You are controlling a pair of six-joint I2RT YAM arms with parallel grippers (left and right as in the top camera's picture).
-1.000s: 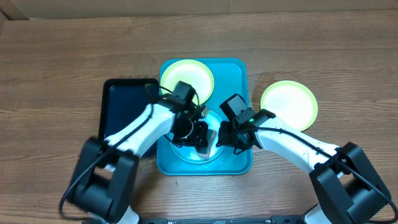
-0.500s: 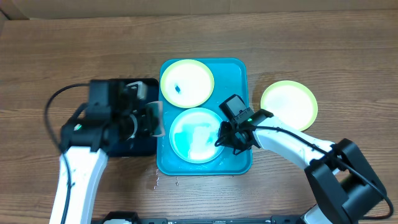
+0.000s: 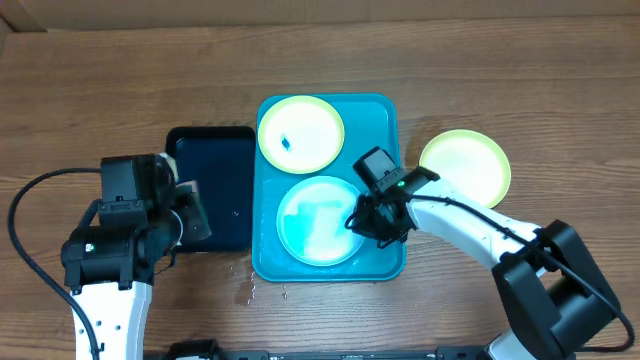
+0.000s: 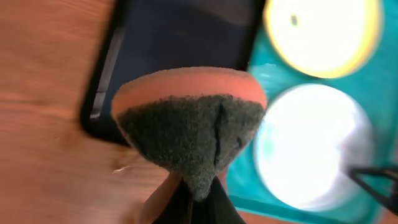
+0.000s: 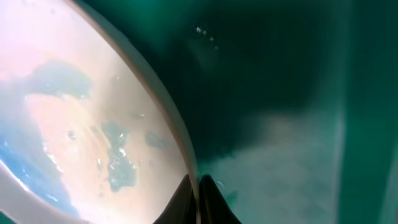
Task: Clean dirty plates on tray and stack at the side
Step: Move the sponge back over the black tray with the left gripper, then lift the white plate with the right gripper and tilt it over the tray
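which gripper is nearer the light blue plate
Right. The right gripper pinches the rim of the light blue plate; the left gripper holds a sponge by the black tray, well away.

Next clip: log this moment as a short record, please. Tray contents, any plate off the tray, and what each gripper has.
tray contents: turquoise tray holds a smudged yellow-green plate and a wet light blue plate
off tray: clean yellow-green plate, on the table to the tray's right
left gripper: shut on sponge, at the black tray's left edge
right gripper: shut on the light blue plate's rim
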